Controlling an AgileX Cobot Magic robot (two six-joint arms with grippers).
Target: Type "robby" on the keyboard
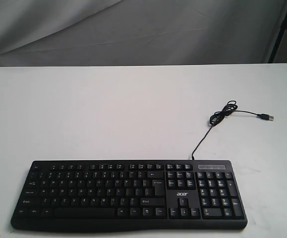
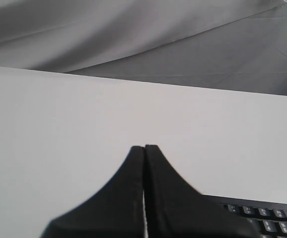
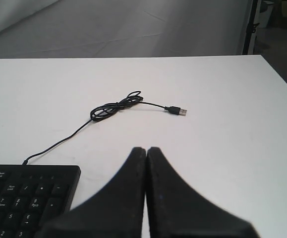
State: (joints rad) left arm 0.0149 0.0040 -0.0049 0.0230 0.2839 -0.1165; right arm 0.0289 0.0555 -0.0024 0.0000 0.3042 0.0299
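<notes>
The black keyboard (image 1: pixel 128 193) lies at the near edge of the white table (image 1: pixel 133 114), number pad on the right. Its thin cable (image 1: pixel 221 115) runs back to a small coil and ends in a loose USB plug (image 1: pixel 267 117). Neither arm shows in the exterior view. In the left wrist view my left gripper (image 2: pixel 144 147) is shut with nothing in it, hovering beside the keyboard's corner (image 2: pixel 269 218). In the right wrist view my right gripper (image 3: pixel 146 149) is shut and empty, next to the number pad end (image 3: pixel 29 196), with the cable coil (image 3: pixel 114 106) beyond it.
A grey cloth backdrop (image 1: pixel 133 29) hangs behind the table's far edge. A dark stand leg (image 1: pixel 282 29) rises at the back right. The table's right edge (image 3: pixel 282 79) shows in the right wrist view.
</notes>
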